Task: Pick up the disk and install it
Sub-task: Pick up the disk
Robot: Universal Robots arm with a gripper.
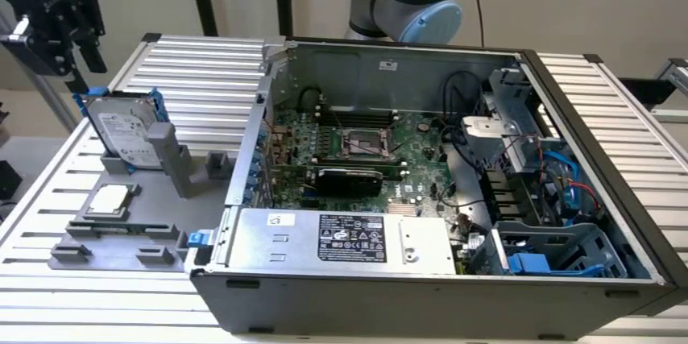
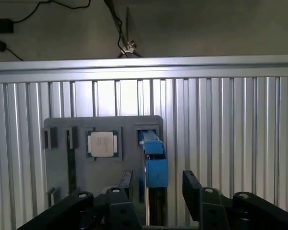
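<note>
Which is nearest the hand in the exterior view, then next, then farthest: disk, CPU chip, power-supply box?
1. disk, upright just below the hand.
2. CPU chip, lying on the grey tray.
3. power-supply box, in the case, exterior view's bottom centre.

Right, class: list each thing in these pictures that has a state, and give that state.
gripper: open, poised over the disk
disk: upright in the grey holder, not gripped
CPU chip: lying flat on the holder
computer case: lying down, side panel off
</note>
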